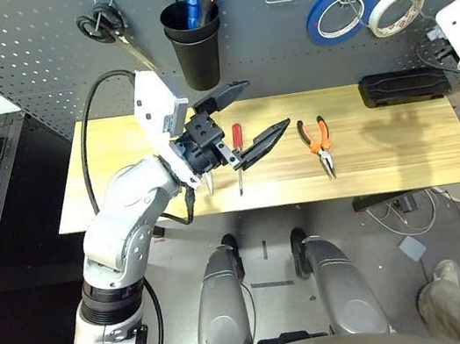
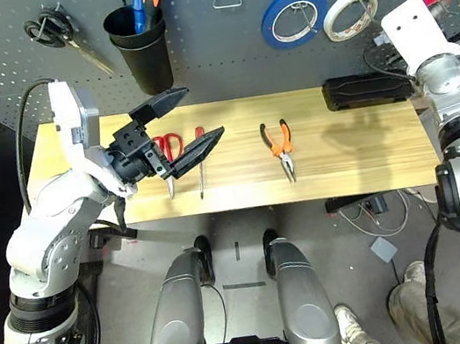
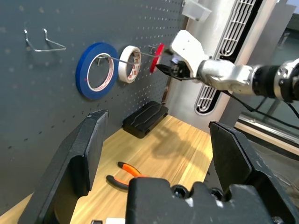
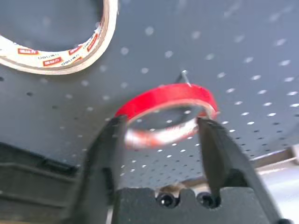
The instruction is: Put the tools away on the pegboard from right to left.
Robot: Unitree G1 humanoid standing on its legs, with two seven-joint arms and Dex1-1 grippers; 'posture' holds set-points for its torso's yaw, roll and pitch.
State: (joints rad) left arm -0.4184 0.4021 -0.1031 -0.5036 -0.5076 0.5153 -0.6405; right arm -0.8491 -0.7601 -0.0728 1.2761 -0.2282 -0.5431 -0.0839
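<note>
From the head camera, the left arm was seen raised over the near left of the wooden table [image 1: 405,154], its left gripper [image 1: 247,115] spread wide and holding nothing. Beneath it lay the red-handled scissors [image 2: 169,151] and the screwdriver [image 1: 239,154], with the pliers [image 1: 318,143] to their right. On the pegboard [image 1: 41,63] behind were hung a black cup [image 1: 194,45], a blue tape roll [image 1: 340,12] and a white tape roll [image 1: 396,9].

In the left wrist view, the right arm was seen stretched to the pegboard's far right.

In the right wrist view, the right gripper [image 4: 161,135] was parted around the red tape ring [image 4: 168,105], which was hung on a hook [image 4: 184,75]; contact could not be told.
</note>
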